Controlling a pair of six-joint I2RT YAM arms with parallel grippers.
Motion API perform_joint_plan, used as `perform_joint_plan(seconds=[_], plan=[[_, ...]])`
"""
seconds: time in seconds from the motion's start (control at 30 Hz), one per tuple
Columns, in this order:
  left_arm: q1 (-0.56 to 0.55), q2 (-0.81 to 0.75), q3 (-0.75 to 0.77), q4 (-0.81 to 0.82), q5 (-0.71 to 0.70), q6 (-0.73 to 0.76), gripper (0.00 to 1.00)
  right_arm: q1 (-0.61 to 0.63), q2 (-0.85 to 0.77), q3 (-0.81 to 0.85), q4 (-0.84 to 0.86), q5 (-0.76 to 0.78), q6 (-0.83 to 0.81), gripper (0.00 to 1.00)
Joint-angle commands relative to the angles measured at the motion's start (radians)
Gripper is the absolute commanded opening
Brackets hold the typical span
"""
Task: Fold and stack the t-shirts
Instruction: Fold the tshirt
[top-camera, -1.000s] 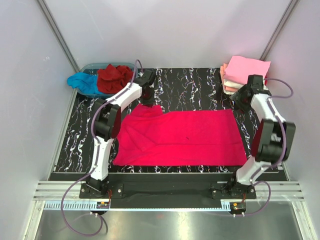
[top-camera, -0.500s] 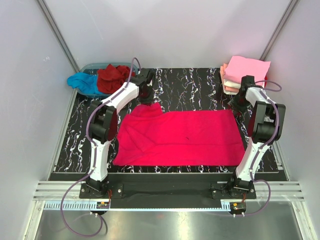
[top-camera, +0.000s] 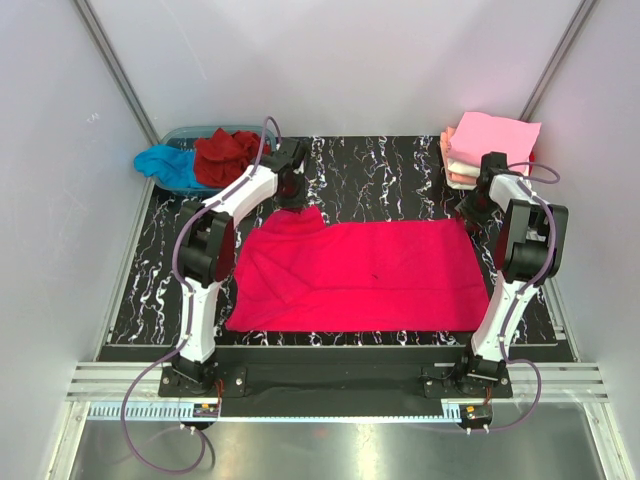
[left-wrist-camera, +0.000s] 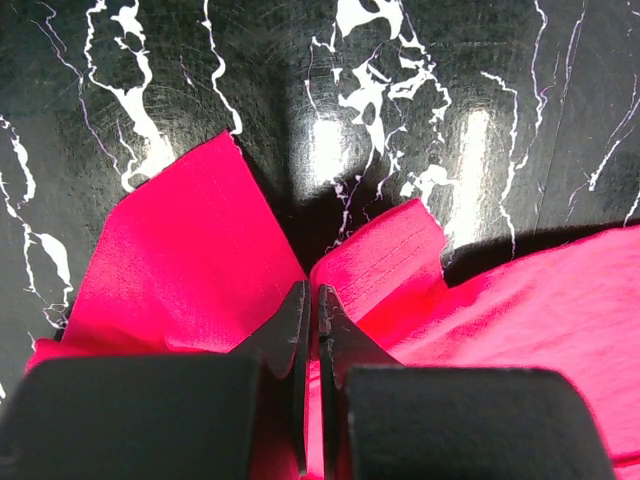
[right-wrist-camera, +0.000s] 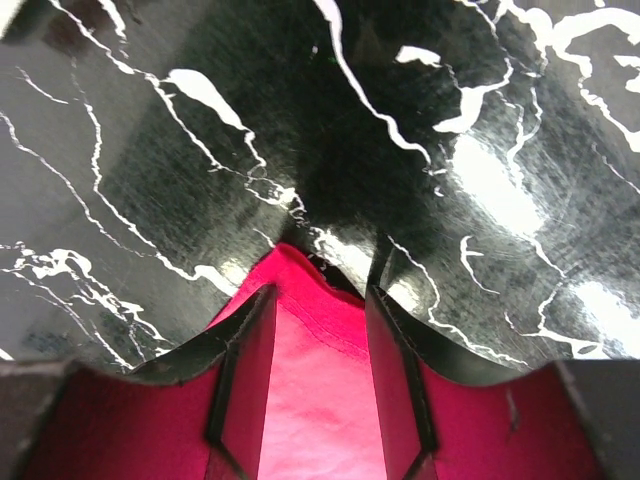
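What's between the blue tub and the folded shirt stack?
Top view: just the left claw, shut on the red shirt near the tub; otherwise bare marbled table up to the stack.

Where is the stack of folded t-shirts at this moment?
In the top view, the folded stack sits on the table's far right corner, just beyond the right gripper.

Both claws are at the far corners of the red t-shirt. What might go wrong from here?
1. The right claw stands open around only the corner tip of the red t-shirt; a shallow pinch may slip on lifting.
2. The left claw is shut on bunched fabric, so the fold may come out crooked.
3. The right arm sits close to the folded stack and might nudge it.
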Motion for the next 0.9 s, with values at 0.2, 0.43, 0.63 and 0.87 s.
perform_joint_plan(seconds=[0.2,0.43,0.63,0.87], plan=[[0.005,-0.052,-0.014,0.026,0.016,0.001,0.00,0.003,0.041,0.048,0.044,-0.054,-0.013,0.38],[0.005,-0.059,-0.016,0.017,0.016,-0.002,0.00,0.012,0.040,0.024,0.069,-0.075,-0.033,0.13],[0.002,-0.094,-0.005,-0.016,0.028,-0.002,0.00,0.012,-0.008,0.010,0.070,-0.077,-0.041,0.00],[0.003,-0.193,-0.007,-0.108,-0.044,0.011,0.00,0.012,-0.115,0.016,0.012,-0.075,-0.056,0.00]])
